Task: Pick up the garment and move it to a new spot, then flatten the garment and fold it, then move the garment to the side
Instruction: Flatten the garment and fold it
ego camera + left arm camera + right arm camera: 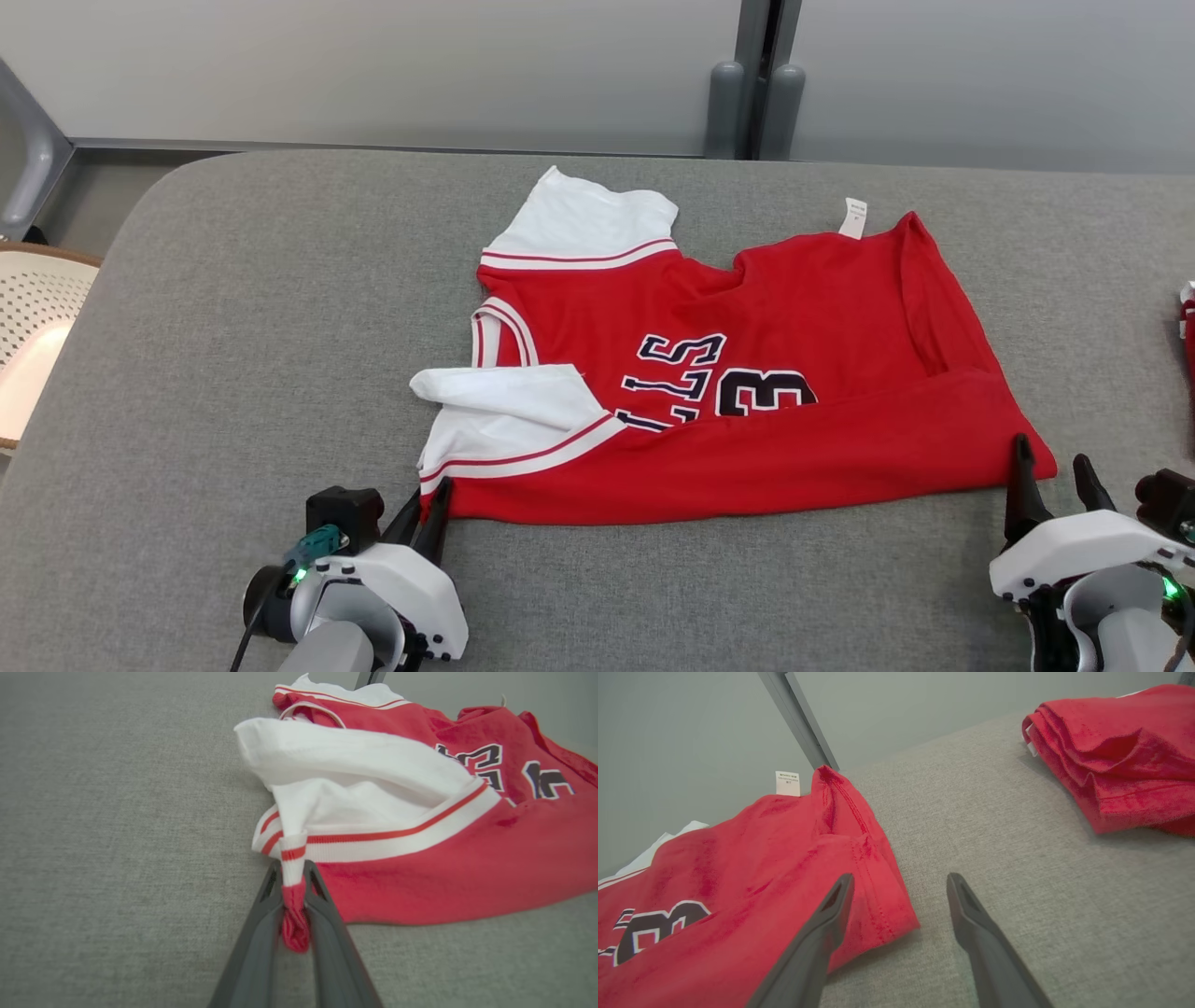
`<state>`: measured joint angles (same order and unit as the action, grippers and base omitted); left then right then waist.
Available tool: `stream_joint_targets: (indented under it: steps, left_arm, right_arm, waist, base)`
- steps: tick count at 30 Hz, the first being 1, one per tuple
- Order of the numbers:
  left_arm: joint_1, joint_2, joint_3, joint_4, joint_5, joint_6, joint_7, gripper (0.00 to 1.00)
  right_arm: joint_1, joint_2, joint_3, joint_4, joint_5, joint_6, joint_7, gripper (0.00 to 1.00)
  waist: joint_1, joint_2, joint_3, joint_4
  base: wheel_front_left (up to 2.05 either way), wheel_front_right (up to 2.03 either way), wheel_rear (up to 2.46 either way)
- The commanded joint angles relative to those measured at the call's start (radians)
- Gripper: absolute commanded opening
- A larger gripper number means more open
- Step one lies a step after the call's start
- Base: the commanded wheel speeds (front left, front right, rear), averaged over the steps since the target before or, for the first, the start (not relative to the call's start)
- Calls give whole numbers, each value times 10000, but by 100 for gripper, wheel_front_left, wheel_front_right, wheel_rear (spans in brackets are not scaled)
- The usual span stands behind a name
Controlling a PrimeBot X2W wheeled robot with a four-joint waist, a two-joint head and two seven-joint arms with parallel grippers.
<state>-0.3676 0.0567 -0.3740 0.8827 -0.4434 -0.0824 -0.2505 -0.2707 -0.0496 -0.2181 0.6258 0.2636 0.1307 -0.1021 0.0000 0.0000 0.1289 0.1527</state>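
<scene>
The garment (747, 392) is a red jersey with white sleeves and dark numbers, lying partly folded in the middle of the grey table. My left gripper (431, 509) is at its near left corner, and in the left wrist view the left gripper (293, 877) is shut on a pinch of the red hem and white striped band of the garment (420, 858). My right gripper (1050, 471) stands open at the near right corner. In the right wrist view the right gripper (900, 882) straddles the corner of the garment (784, 858), one finger over the cloth and one over bare table.
A second folded red cloth (1120, 751) lies on the table to the right, its edge at the table's far right (1187, 327). A wicker chair (33, 327) stands off the table's left side. The grey padded table (233, 327) has free room left of the jersey.
</scene>
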Motion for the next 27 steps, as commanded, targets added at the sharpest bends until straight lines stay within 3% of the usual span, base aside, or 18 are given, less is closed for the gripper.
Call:
stream_joint_targets:
  steps: [1, 15, 16, 17, 27]
  left_arm:
    - [-152, 85, -15, -105, 5, 9, -70, 0]
    - [-284, 63, -200, -439, -89, -74, -143, 0]
    - [-298, 83, -187, -443, -90, -61, -139, 0]
    - [-309, 114, -180, -445, -71, -37, -143, 0]
    - [-47, 348, -118, -432, 88, 160, -159, 0]
  right_arm:
    - [-244, -27, -84, 272, 113, -1, 155, 100]
    - [-1502, -3, -61, 2501, 265, -1, 657, 100]
    - [-1556, -12, -26, 2613, 287, -1, 658, 47]
    - [-1608, -40, 12, 2706, 319, -1, 615, 0]
    - [-1214, -159, 151, 2623, 779, -2, -630, 0]
  waist:
    - [0, 0, 97, 127]
    - [0, 0, 373, 322]
    - [0, 0, 382, 320]
    - [0, 0, 383, 320]
    - [0, 0, -66, 155]
  base:
    - [0, 0, 0]
    - [0, 0, 0]
    - [0, 0, 0]
    - [0, 0, 0]
    - [0, 0, 0]
